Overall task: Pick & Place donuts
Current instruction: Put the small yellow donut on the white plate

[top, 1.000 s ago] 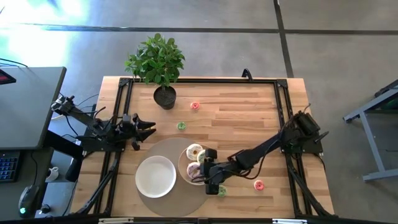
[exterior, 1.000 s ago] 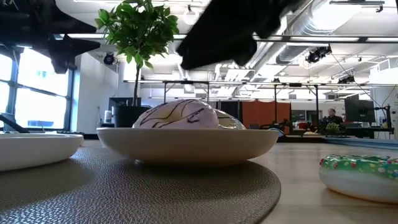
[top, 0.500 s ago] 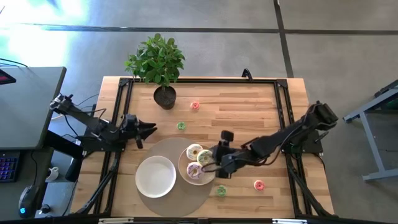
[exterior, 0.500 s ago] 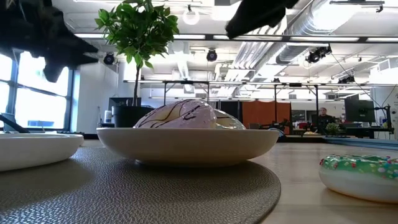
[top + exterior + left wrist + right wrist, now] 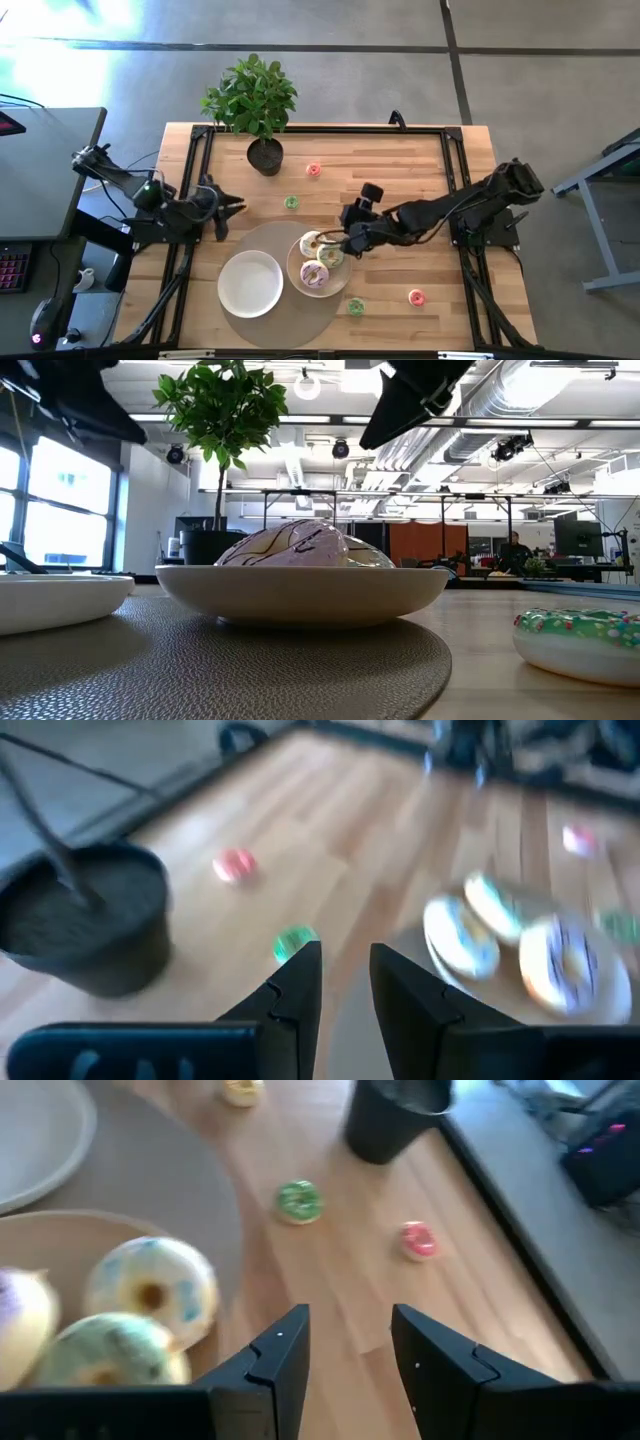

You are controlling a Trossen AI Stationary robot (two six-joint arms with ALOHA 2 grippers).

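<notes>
A beige plate [image 5: 296, 268] on the round grey mat [image 5: 285, 320] holds three larger donuts: cream [image 5: 312, 242], green [image 5: 330, 254] and pink [image 5: 313, 275]. They also show in the right wrist view, cream [image 5: 150, 1292] and green [image 5: 108, 1352]. Tiny donuts lie on the wood: red-pink [image 5: 313, 170], green [image 5: 291, 202], green [image 5: 356, 306], pink [image 5: 416, 296]. My right gripper [image 5: 346, 242] hangs open and empty above the plate's right rim. My left gripper [image 5: 238, 208] is open and empty at the left, above the table, pointing toward the plate.
An empty white plate [image 5: 250, 284] sits on the mat, left of the donut plate. A potted plant [image 5: 264, 156] stands at the far left. A black frame [image 5: 330, 130] runs round the table edges. A tiny yellow donut [image 5: 242, 1090] lies beyond the mat.
My right gripper has risen from the near side of the donut plate and gone toward the table's far edge, uncovering the plate and the tiny green donut beside it. My left gripper has stayed at about the same height.
</notes>
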